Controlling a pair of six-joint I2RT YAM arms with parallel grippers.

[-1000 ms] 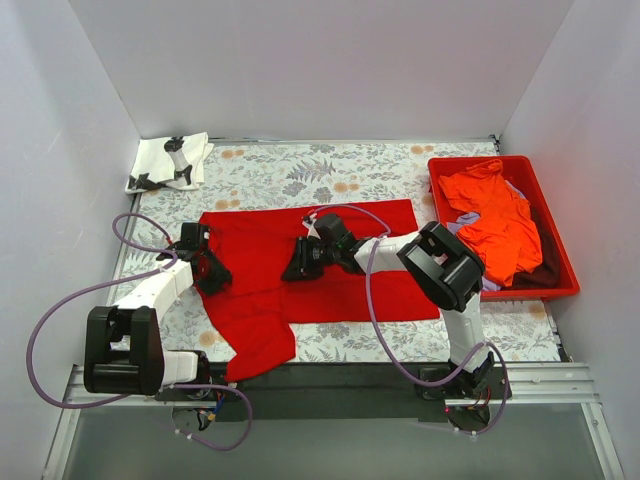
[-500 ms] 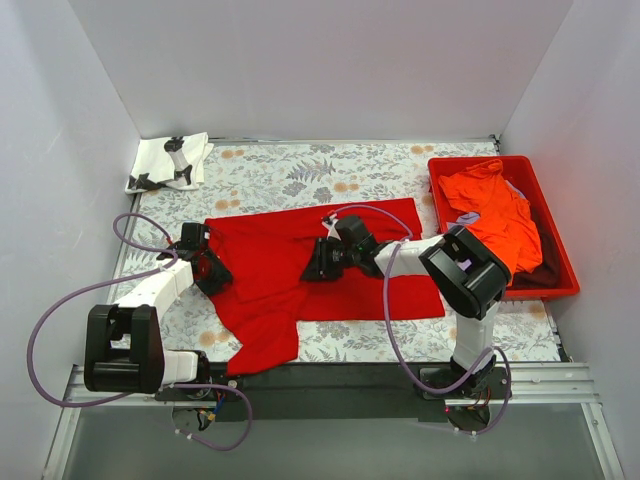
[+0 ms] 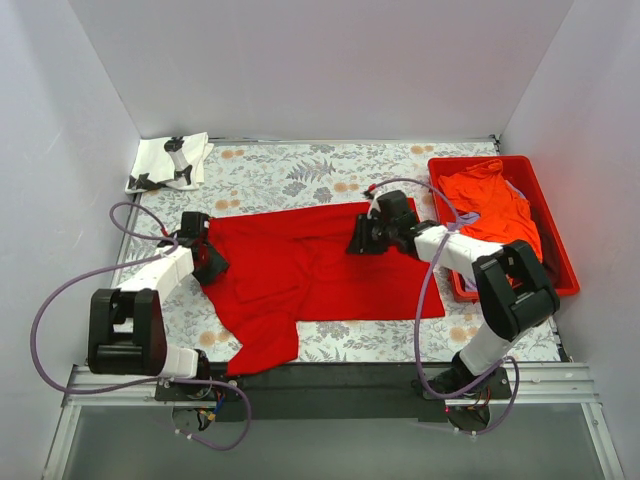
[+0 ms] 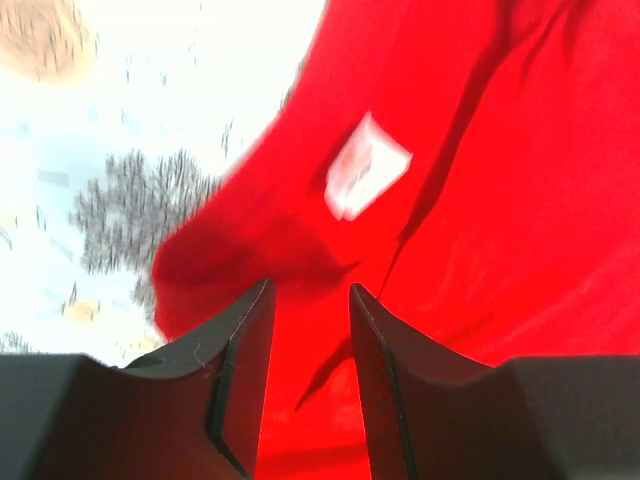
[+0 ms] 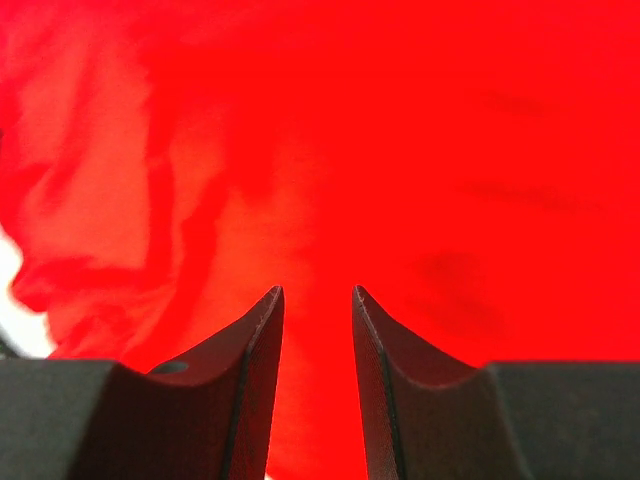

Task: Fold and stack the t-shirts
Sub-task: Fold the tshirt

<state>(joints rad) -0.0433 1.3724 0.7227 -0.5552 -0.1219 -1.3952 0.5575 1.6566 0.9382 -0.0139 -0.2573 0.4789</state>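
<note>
T-shirts [image 3: 497, 222], orange uppermost, in red tray [image 3: 555, 242]

Both arms low and outstretched, left gripper [image 3: 205, 262] [image 4: 310, 290] and right gripper [image 3: 360, 240] [image 5: 315, 290] narrowly parted

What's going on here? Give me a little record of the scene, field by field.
On the table: red t-shirt, spread out, wrinkled
Left gripper: at the shirt's left edge, jaws slightly apart, grip unclear
Right gripper: on the shirt's far right part, jaws slightly apart, grip unclear
Far left corner: folded white shirt
Red tray: orange shirt on top of others
</note>
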